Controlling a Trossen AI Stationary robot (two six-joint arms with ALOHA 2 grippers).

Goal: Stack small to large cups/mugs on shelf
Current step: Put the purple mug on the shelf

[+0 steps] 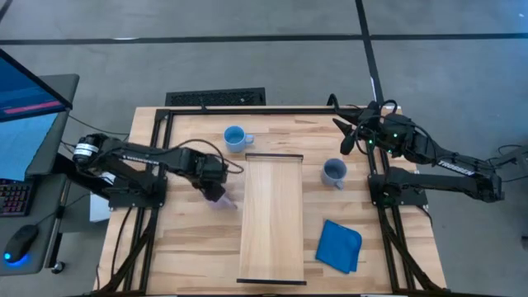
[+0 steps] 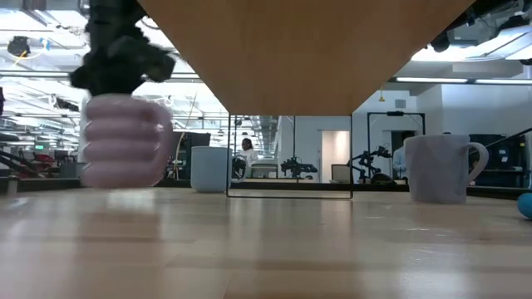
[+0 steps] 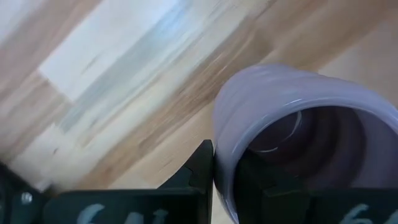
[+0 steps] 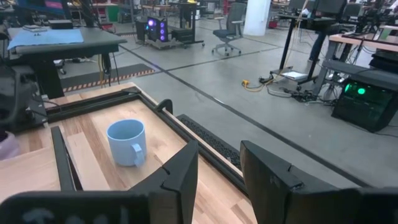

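my left gripper (image 1: 216, 188) clamped on purple mug (image 2: 125, 141) rim; keep it level, carry over shelf (image 1: 271, 216); right gripper (image 4: 217, 171) open, empty

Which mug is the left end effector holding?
The pale purple mug, left of the shelf. The bright blue mug and grey-blue mug stand free.

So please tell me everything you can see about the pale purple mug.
The pale purple mug is small, with a glossy, ceramic-looking wall shaped in rounded horizontal ribs. Its handle cannot be made out. It is held upright, just left of the shelf, in the air above the planked table. The left hand comes from above and grips its rim, one finger outside the wall and one inside. The inside looks empty.
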